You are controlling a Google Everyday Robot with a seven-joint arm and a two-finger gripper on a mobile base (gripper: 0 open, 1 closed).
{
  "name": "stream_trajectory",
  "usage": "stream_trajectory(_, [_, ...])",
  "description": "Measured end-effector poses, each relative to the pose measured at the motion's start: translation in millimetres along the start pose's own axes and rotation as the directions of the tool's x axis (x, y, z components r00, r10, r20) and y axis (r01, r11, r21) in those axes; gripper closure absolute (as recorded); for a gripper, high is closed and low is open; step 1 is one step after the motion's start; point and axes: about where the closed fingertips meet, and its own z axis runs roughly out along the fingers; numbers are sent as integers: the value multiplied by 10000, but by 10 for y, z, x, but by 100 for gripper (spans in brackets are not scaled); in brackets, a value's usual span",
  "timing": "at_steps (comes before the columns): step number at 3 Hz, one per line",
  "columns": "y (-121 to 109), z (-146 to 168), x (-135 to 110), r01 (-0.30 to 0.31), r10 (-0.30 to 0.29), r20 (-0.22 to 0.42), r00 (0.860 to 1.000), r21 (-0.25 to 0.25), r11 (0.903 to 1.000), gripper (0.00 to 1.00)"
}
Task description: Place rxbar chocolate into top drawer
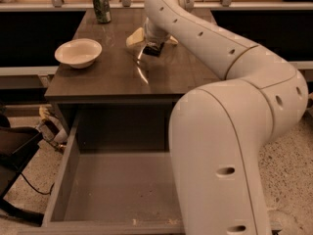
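My gripper (156,44) is down at the countertop (112,77), and the rxbar chocolate (152,50) is a dark shape right at its tip. It doesn't have the bar gripped yet. The top drawer (115,185) stands open well below the gripper, with no bar in it. I judge the lift, carry and release are all left to do.

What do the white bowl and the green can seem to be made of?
Bowl: glazed ceramic or plastic, smooth off-white with soft sheen. Can: likely aluminium, green print, shiny top rim. The claw hangs over the tabletop, right of the bowl.
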Motion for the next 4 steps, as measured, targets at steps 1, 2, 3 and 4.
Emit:
stream_trajectory(1, [-40,82,79,273,-267,-208,9994,335,9991,0])
stream_trajectory(2, [-35,104,121,386,-371,-348,9987,440,9983,18])
stream_trajectory(3, [-30,52,74,385,-370,-350,9987,440,9983,49])
stream_trajectory(4, [-25,-5,21,385,-370,-350,9987,440,9983,72])
